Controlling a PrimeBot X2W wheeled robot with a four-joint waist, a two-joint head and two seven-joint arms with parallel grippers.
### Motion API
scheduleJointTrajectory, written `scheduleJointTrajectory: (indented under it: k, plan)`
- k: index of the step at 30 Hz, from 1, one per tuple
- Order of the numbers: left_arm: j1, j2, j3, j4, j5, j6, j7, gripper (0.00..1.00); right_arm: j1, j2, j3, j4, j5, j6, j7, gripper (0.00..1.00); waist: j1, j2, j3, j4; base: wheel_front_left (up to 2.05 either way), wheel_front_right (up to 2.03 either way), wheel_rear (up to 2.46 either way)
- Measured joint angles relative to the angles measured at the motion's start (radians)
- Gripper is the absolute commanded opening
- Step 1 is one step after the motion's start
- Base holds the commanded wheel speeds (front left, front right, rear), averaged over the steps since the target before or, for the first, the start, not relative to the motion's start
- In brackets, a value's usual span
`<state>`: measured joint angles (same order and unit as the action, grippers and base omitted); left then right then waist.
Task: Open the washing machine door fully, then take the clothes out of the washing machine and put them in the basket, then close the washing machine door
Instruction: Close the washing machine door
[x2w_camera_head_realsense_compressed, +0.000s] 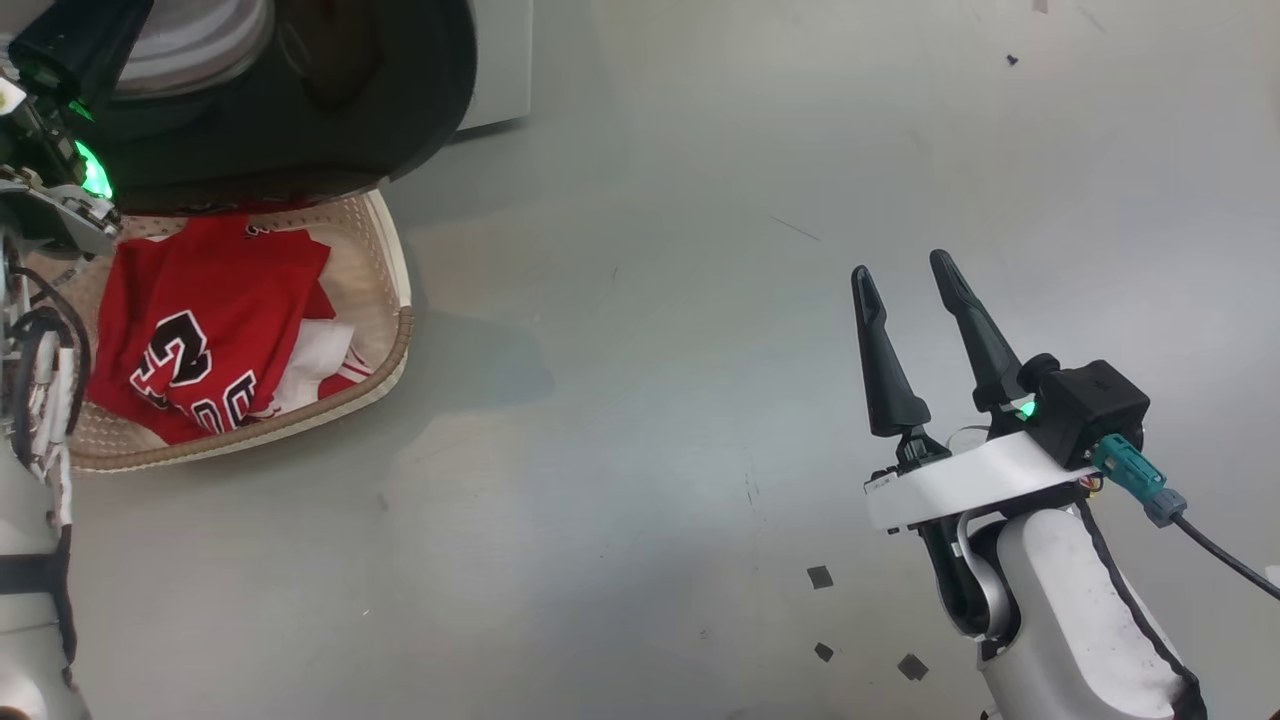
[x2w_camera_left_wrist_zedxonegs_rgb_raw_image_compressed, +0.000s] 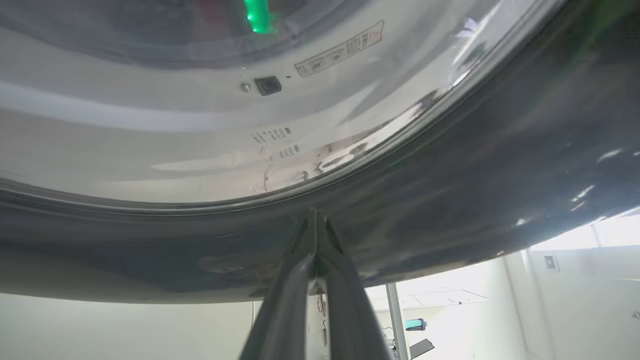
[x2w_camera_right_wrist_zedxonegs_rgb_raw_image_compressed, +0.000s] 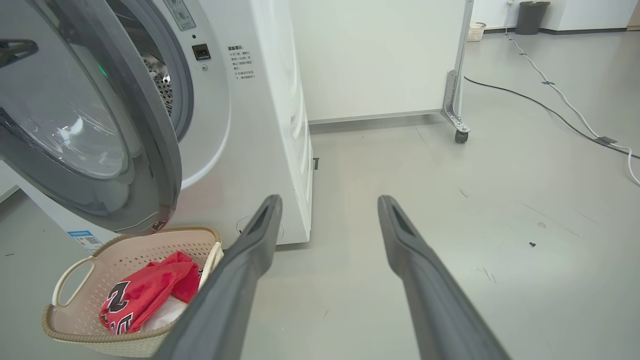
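Observation:
The washing machine door (x2w_camera_right_wrist_zedxonegs_rgb_raw_image_compressed: 100, 125), glossy black around a clear glass bowl, stands partly open on the white washing machine (x2w_camera_right_wrist_zedxonegs_rgb_raw_image_compressed: 265, 125). Part of the steel drum (x2w_camera_right_wrist_zedxonegs_rgb_raw_image_compressed: 160, 85) shows behind it. In the left wrist view my left gripper (x2w_camera_left_wrist_zedxonegs_rgb_raw_image_compressed: 315, 216) is shut with nothing in it, its tips right at the door's dark ring (x2w_camera_left_wrist_zedxonegs_rgb_raw_image_compressed: 450, 200); whether they touch it I cannot tell. Below the door, the cream basket (x2w_camera_head_realsense_compressed: 392, 300) holds the red clothes (x2w_camera_head_realsense_compressed: 200, 320) with the black-and-white number. My right gripper (x2w_camera_head_realsense_compressed: 905, 275) hangs open over bare floor, well right of the basket (x2w_camera_right_wrist_zedxonegs_rgb_raw_image_compressed: 125, 250).
A white partition on castors (x2w_camera_right_wrist_zedxonegs_rgb_raw_image_compressed: 457, 100) stands behind the machine to the right. Cables (x2w_camera_right_wrist_zedxonegs_rgb_raw_image_compressed: 550, 100) run across the far floor. Small dark scraps (x2w_camera_head_realsense_compressed: 820, 577) lie on the grey floor near my right arm. My left arm (x2w_camera_head_realsense_compressed: 40, 400) runs up the left edge.

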<state>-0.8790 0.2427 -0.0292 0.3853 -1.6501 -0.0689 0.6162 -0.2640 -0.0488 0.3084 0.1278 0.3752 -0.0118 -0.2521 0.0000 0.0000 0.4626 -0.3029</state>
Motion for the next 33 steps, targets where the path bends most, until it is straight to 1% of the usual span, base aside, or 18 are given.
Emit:
scheduleJointTrajectory:
  k: [5, 10, 13, 23, 24, 26, 27, 28, 29, 30, 33]
  plan:
    - [0.016, -0.009, 0.006, 0.019, -0.006, -0.025, 0.005, 0.00, 0.001, 0.000, -0.022, 0.014, -0.019, 0.000, 0.000, 1.00, 0.0000, 0.0000, -0.018, 0.040, 0.00, 0.00, 0.00]
    - [0.077, -0.026, 0.024, 0.022, -0.023, -0.044, 0.006, 0.00, 0.011, 0.000, -0.048, 0.027, -0.031, 0.000, 0.000, 1.00, 0.0000, 0.0000, -0.044, 0.086, 0.00, 0.00, 0.00]
    - [0.128, -0.033, 0.043, 0.019, -0.023, -0.051, -0.017, 0.00, 0.021, 0.000, -0.058, 0.034, -0.036, 0.001, 0.000, 1.00, 0.0000, 0.0000, -0.064, 0.113, 0.00, 0.00, 0.00]
    - [0.306, -0.042, 0.112, -0.045, -0.006, -0.052, -0.121, 0.00, 0.061, 0.000, -0.090, 0.047, -0.061, 0.002, 0.000, 1.00, 0.0000, 0.0000, -0.141, 0.196, 0.00, 0.00, 0.00]
    - [0.326, -0.045, 0.120, -0.059, -0.005, -0.052, -0.129, 0.05, 0.066, 0.000, -0.092, 0.048, -0.061, 0.003, 0.000, 1.00, 0.0000, 0.0000, -0.149, 0.203, 0.00, 0.00, 0.00]
    - [0.362, -0.055, 0.130, -0.092, -0.003, -0.052, -0.146, 0.29, 0.076, 0.000, -0.093, 0.052, -0.062, 0.005, 0.000, 1.00, 0.0000, 0.0000, -0.166, 0.215, 0.00, 0.00, 0.00]
    - [0.379, -0.064, 0.134, -0.110, -0.003, -0.052, -0.155, 0.44, 0.081, 0.000, -0.095, 0.053, -0.063, 0.010, 0.000, 1.00, 0.0000, 0.0000, -0.174, 0.221, 0.00, 0.00, 0.00]
    - [0.396, -0.072, 0.138, -0.124, -0.003, -0.052, -0.162, 0.50, 0.085, 0.000, -0.095, 0.054, -0.065, 0.011, 0.000, 1.00, 0.0000, 0.0000, -0.182, 0.227, 0.00, 0.00, 0.00]
    - [0.415, -0.080, 0.142, -0.137, -0.003, -0.052, -0.169, 0.79, 0.089, 0.000, -0.095, 0.056, -0.067, 0.011, 0.000, 1.00, 0.0000, 0.0000, -0.190, 0.232, 0.00, 0.00, 0.00]
    - [0.455, -0.096, 0.146, -0.163, -0.003, -0.052, -0.175, 1.00, 0.095, 0.000, -0.097, 0.059, -0.070, 0.014, 0.000, 1.00, 0.0000, 0.0000, -0.205, 0.241, 0.00, 0.00, 0.00]
    - [0.515, -0.120, 0.147, -0.201, -0.002, -0.052, -0.197, 1.00, 0.107, 0.000, -0.099, 0.063, -0.075, 0.020, 0.000, 1.00, 0.0000, 0.0000, -0.226, 0.254, 0.00, 0.00, 0.00]
